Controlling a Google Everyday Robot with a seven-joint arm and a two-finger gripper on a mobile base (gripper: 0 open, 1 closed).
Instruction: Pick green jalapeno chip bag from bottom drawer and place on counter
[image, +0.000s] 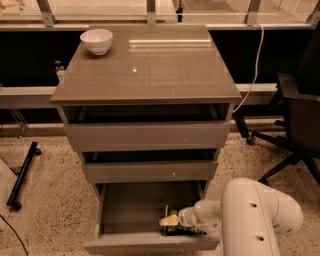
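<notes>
One end effector (170, 220) sits low in the bottom drawer (130, 210), at its front right corner, against the green jalapeno chip bag (184, 230); whether it grips the bag I cannot tell. A firm pinch, then a straight lift clear of the drawer's front, seems wise before rising to the counter (145, 75) above.

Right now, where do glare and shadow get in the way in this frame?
In the camera view, glare streaks the counter near its far edge, with a bright spot mid-top; the bottom drawer sits in shadow, so the green jalapeno chip bag reads dark by the gripper at the drawer's front right; the white bowl is well lit.
</notes>
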